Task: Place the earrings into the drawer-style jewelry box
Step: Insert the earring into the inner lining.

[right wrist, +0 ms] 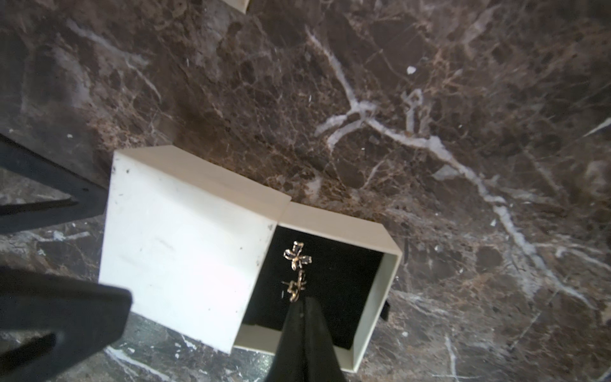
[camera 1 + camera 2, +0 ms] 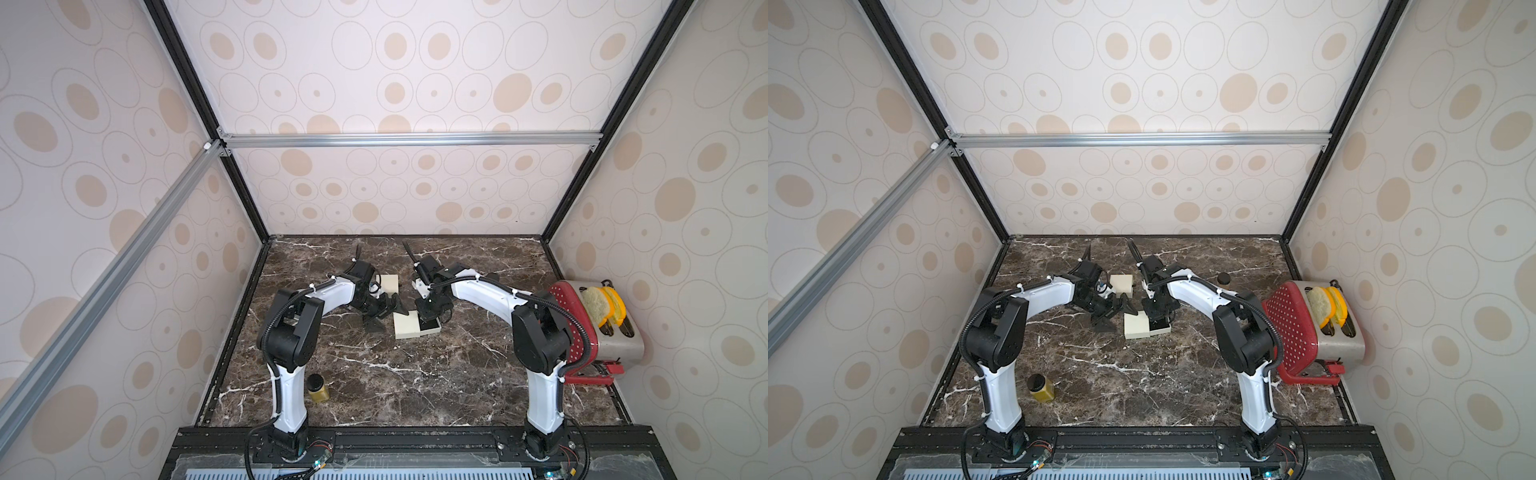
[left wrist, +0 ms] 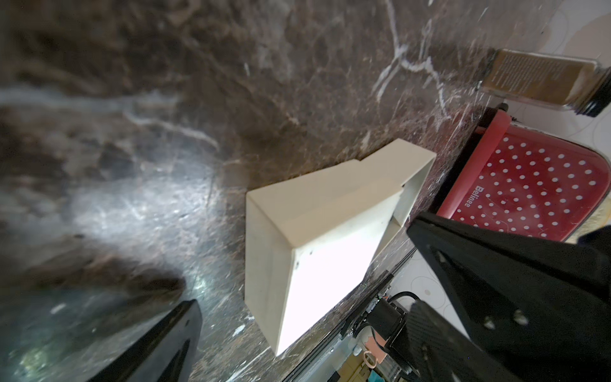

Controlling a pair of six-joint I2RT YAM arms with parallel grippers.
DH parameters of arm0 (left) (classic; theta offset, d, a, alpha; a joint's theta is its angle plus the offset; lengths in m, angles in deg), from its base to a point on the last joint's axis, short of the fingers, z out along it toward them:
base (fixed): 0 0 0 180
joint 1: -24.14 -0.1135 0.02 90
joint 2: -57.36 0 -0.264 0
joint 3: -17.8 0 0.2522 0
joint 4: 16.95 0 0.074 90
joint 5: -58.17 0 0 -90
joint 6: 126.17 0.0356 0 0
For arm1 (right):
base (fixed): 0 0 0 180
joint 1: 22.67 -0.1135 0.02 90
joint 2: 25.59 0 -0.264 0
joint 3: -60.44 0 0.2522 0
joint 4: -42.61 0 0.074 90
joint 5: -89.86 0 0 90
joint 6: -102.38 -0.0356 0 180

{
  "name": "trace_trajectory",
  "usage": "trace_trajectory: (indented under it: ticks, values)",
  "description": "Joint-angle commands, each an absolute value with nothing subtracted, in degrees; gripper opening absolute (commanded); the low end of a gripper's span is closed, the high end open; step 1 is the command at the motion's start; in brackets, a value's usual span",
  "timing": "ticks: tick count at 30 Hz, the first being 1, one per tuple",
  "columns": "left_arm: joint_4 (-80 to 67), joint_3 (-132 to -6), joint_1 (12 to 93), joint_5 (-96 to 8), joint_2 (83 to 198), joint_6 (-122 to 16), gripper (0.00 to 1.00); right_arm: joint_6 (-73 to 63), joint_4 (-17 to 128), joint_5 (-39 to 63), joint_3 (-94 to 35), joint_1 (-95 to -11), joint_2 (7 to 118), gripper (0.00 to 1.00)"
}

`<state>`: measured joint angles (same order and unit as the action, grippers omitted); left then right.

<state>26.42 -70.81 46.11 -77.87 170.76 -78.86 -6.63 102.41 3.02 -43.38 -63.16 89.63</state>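
Note:
The cream jewelry box stands mid-table in both top views, its sleeve [image 2: 406,326] [image 2: 1136,326] with the drawer [image 2: 432,331] pulled out to the right. In the right wrist view, two gold bow earrings lie on the drawer's black lining: one earring [image 1: 297,258] flat, the other earring [image 1: 294,288] on edge. My right gripper [image 1: 299,299] [image 2: 428,321] is shut inside the drawer, tips against the second earring; whether they pinch it does not show. My left gripper [image 2: 387,316] [image 3: 303,264] stands wide open at the sleeve's [image 3: 297,264] left end, holding nothing.
A second cream box [image 2: 390,284] sits behind the left gripper. A red dotted toaster [image 2: 598,328] with bread stands at the right wall. A yellow jar [image 2: 318,388] is by the left arm's base, and a dark-capped bottle [image 3: 542,79] stands at the back right.

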Motion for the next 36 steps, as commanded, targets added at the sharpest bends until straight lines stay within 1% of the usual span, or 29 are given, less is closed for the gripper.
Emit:
trace_trajectory:
  ticks: [1,36]
  values:
    - [26.00,-73.35,46.55,-78.75,172.00,-80.01,0.99,-5.55,101.78,4.69,-42.24,-62.71,90.68,0.06]
    - [25.91,-73.35,47.11,-79.20,172.84,-79.50,0.99,-7.00,99.12,10.76,-40.51,-62.76,92.54,0.04]
